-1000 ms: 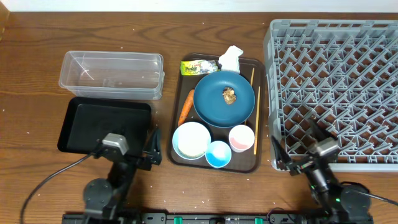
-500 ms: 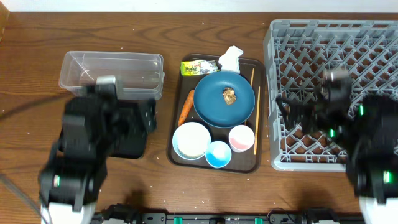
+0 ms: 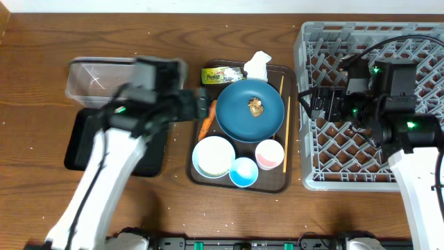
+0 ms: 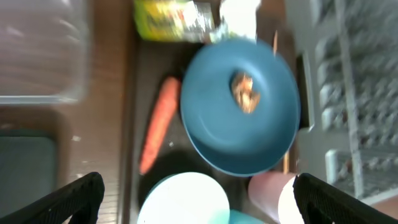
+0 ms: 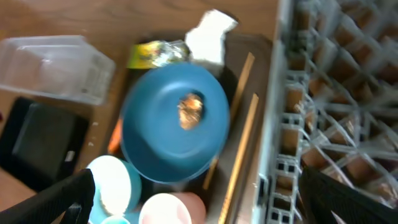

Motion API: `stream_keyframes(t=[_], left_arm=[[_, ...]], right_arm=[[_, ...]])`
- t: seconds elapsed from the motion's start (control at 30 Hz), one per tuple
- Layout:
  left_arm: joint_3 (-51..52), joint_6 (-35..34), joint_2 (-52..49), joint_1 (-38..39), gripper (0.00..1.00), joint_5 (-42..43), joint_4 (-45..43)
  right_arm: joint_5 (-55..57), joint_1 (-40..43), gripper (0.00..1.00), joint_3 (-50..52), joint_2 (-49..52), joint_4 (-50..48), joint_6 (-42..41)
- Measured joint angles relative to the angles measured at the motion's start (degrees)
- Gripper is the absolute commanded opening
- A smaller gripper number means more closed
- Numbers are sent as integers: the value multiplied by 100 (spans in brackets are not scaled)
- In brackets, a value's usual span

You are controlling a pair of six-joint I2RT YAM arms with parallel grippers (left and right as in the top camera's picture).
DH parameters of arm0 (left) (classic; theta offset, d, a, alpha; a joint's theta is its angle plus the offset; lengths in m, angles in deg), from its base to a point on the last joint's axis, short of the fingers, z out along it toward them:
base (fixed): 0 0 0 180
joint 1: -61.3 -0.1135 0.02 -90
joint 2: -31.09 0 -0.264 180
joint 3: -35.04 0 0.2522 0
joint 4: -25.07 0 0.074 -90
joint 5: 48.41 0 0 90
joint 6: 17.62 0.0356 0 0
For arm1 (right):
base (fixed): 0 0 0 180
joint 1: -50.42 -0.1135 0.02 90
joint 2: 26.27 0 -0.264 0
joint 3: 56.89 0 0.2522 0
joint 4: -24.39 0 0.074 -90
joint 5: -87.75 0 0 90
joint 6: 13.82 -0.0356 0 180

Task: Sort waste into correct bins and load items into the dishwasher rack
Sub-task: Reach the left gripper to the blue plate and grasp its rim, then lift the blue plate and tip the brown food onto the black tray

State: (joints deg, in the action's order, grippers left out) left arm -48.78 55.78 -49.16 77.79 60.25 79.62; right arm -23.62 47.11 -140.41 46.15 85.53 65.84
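Now both arms have swung in from the near table edge, pincers spread and empty.

Left pincer hangs wide open at the left rim of the brown serving tray, where a second ago it hung open by the shallow black rectangular tray. The orange carrot lies just beside it, and the large dark blue round plate carrying the small brown food lump is just to its right. The clear plastic rectangular tub is behind it. Right pincer, jaws also apart and holding nothing, now hangs over the left edge of the large grey plastic dishwasher rack, with the two thin wooden chopsticks just to its left. Nothing on the serving tray has shifted.
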Motion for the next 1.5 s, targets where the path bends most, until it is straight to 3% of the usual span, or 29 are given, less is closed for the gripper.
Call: stream_keyframes(t=[0.13, 0.27, 0.5, 0.83, 1.0, 1.27, 1.5], left_arm=[[0, 15, -730, 568, 96, -463, -278], [0, 70, -1379, 951, 73, -848, -796], [0, 258, -2262, 1117, 70, -1270, -1043], [0, 317, -2570, 1139, 21, -1460, -1340], [0, 289, -2924, 1137, 6, -1495, -1598], [-57, 313, -2848, 1165, 6, -1351, -1628], [-57, 334, -1943, 1117, 6, -1375, -1510]], right_arm=[[317, 0, 99, -4, 7, 216, -129], [466, 0, 99, -7, 7, 334, -177], [542, 0, 99, -7, 7, 448, -223], [560, 0, 99, -7, 7, 511, -227], [562, 0, 99, -7, 7, 522, -227], [570, 0, 99, -7, 7, 597, -227], [577, 0, 99, -7, 7, 599, -227]])
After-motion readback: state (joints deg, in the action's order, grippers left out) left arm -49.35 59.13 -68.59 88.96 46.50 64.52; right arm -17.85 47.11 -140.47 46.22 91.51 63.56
